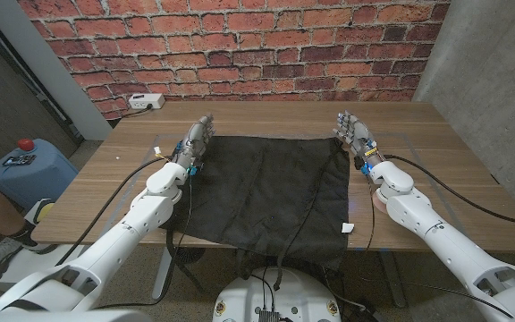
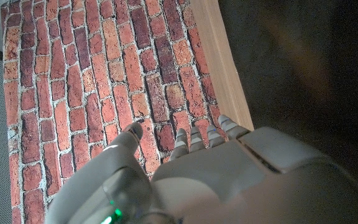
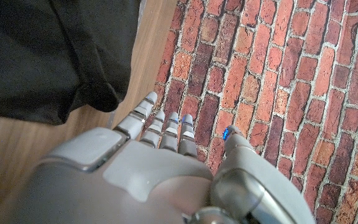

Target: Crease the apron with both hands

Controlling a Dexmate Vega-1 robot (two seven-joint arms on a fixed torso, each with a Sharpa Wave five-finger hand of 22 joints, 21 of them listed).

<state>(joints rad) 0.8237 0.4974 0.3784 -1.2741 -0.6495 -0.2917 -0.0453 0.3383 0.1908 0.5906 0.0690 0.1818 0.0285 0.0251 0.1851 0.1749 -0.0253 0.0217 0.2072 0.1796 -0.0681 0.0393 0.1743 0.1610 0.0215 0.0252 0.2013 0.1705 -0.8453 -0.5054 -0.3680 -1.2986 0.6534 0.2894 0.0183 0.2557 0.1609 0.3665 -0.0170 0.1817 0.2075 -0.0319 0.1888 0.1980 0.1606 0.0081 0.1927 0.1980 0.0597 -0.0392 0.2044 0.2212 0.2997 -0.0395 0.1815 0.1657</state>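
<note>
- Head view: a black fabric apron [image 1: 262,190] lies spread over the middle of the wooden surface [image 1: 445,152], its near edge hanging over the front edge.
- Left robot hand [image 1: 198,139] stands at the apron's far left corner, fingers extended and apart, gripping nothing.
- Right robot hand [image 1: 353,134] stands at the far right corner, just beside the cloth, fingers likewise extended and holding nothing.
- A small white tag [image 1: 348,227] sits at the apron's near right edge.
- Right wrist view: the fingertips [image 3: 149,99] reach past the apron's rounded corner [image 3: 98,96]; the hand is not touching it.
- A red brick wall [image 1: 240,45] stands behind the surface; a white power strip [image 1: 146,102] lies at its far left edge.
</note>
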